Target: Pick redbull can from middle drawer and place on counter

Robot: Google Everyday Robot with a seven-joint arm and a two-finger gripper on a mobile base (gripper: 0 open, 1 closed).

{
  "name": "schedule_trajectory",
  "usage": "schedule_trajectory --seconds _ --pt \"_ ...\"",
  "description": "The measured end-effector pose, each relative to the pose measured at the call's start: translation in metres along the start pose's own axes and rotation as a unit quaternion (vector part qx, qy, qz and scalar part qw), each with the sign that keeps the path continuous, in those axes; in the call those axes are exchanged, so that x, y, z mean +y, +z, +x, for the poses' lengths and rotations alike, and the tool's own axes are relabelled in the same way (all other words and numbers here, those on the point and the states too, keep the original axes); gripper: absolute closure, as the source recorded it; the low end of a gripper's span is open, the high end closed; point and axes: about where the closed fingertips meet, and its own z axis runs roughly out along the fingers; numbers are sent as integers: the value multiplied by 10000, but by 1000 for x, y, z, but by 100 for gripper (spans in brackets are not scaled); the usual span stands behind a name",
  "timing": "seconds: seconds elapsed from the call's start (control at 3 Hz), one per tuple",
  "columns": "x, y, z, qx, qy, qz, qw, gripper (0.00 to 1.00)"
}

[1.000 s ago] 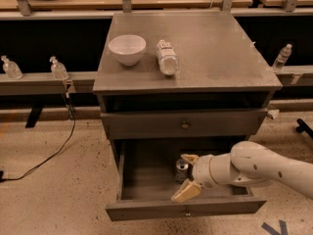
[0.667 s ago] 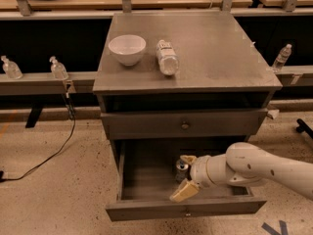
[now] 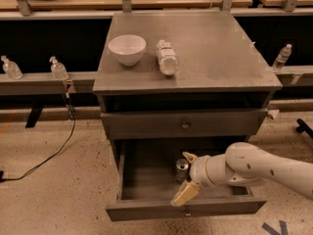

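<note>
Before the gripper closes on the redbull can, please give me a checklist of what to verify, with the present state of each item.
1. Middle drawer is open: ok.
2. Redbull can stands upright in it: ok.
3. Gripper is inside the drawer at the can, fingers open: ok.
4. Can sits fully between the fingers: cannot tell.
5. Bare space on the counter, right of the bowl and the water bottle: ok.
</note>
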Motion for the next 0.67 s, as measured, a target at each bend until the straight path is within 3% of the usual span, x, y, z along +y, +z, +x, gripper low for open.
schedule_trajectory --seconds 0.67 --pt "-48 10 23 -203 -167 635 9976 0"
